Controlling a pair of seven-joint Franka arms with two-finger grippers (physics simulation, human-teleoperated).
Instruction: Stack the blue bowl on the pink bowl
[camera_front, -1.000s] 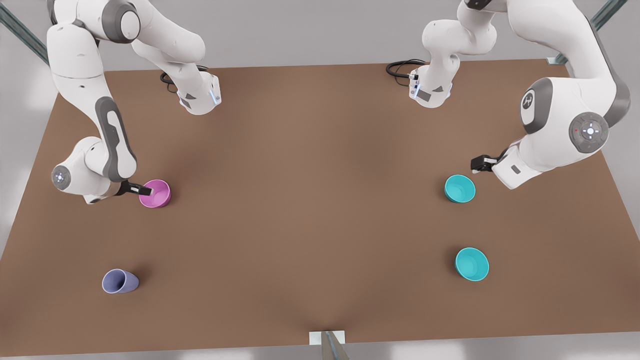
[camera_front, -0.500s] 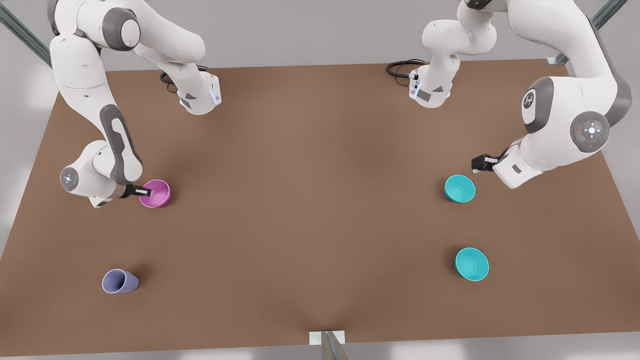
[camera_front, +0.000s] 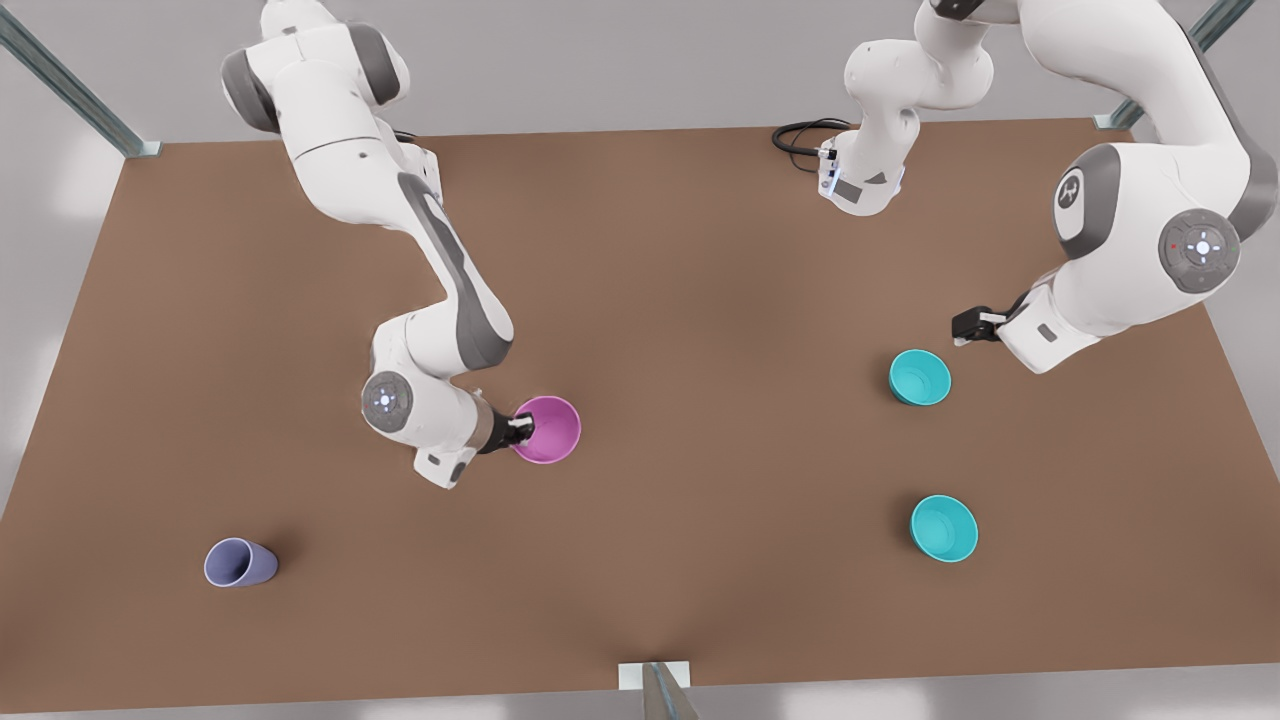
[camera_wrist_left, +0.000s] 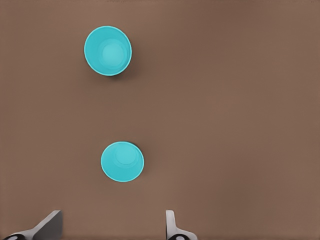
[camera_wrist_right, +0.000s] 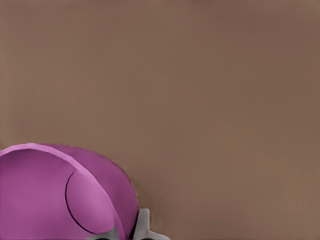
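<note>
The pink bowl (camera_front: 548, 430) hangs near the table's middle, held by its rim in my right gripper (camera_front: 520, 430), which is shut on it; in the right wrist view the pink bowl (camera_wrist_right: 50, 195) sits by my fingers (camera_wrist_right: 142, 227). Two identical blue bowls stand upright on the front view's right: one (camera_front: 920, 377) farther back, one (camera_front: 943, 528) nearer the front edge. My left gripper (camera_front: 975, 325) hovers open just behind the farther one. The left wrist view has both blue bowls (camera_wrist_left: 122, 161) (camera_wrist_left: 107, 51) ahead of my open fingers (camera_wrist_left: 50, 225).
A lavender cup (camera_front: 240, 562) stands upright at the front view's lower left. The brown table (camera_front: 700, 250) has cables (camera_front: 800, 135) near the arm bases at the back. A small bracket (camera_front: 655, 675) sits at the front edge.
My right gripper has carried the pink bowl from the front view's left toward the middle, and the bowl looks slightly larger. The left arm has shifted a little to the front view's right.
</note>
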